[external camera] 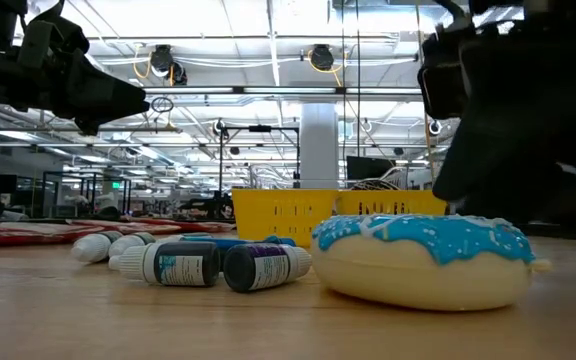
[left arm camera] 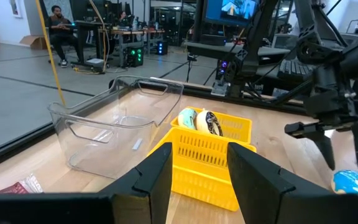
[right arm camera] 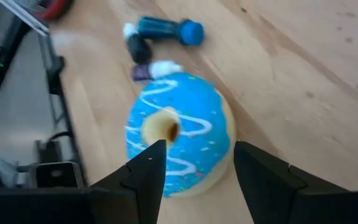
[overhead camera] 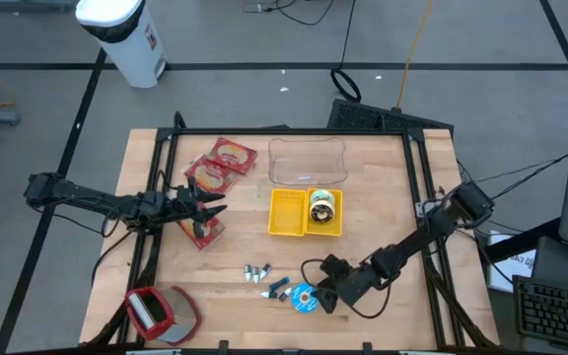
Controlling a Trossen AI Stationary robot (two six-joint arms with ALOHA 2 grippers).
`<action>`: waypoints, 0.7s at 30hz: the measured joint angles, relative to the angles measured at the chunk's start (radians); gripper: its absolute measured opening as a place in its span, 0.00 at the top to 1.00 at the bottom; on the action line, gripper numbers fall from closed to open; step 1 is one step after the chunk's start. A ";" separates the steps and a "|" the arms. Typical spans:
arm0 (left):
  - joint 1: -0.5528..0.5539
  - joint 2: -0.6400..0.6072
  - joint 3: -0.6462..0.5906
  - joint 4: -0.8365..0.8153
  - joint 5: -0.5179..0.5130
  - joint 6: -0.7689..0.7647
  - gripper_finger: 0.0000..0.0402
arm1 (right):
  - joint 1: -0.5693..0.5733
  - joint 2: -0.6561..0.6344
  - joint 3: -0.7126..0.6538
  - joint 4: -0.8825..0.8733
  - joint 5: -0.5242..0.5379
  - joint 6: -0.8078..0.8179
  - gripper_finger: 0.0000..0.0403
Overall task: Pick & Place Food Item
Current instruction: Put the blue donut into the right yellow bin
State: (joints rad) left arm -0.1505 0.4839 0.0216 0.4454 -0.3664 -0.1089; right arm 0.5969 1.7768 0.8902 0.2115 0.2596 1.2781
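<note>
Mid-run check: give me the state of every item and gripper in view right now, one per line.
blue-iced donut: flat on the table, not gripped
right gripper: open, fingers just above the donut
left gripper: open, empty, above the table
yellow basket: upright, holding two donuts
clear bin: upright, empty
small bottles: lying down

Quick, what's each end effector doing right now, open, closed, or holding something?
Left end effector: open, empty, near the red snack packets.
Right end effector: open, fingers just above the blue-iced doughnut, not gripping it.

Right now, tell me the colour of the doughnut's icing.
Blue with white squiggles on the doughnut, clearest in the right wrist view.
</note>
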 joint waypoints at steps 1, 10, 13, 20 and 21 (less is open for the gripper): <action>0.000 0.000 0.000 0.000 0.000 0.000 0.62 | 0.001 0.006 0.000 0.002 0.000 0.000 0.56; 0.000 0.000 0.000 0.001 0.000 0.000 0.62 | 0.000 0.071 0.000 0.094 -0.051 0.024 0.58; 0.000 0.000 0.000 0.000 0.000 0.000 0.62 | 0.000 0.071 0.000 0.095 -0.053 0.022 0.58; 0.000 0.000 0.000 0.000 0.000 0.000 0.62 | 0.001 0.071 0.000 0.122 -0.060 -0.014 0.68; 0.000 0.000 0.000 0.000 0.000 0.000 0.62 | 0.001 0.071 0.000 0.122 -0.069 -0.015 0.70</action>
State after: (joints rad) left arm -0.1509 0.4842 0.0214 0.4458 -0.3664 -0.1089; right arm 0.5975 1.8481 0.8906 0.3340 0.1908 1.2634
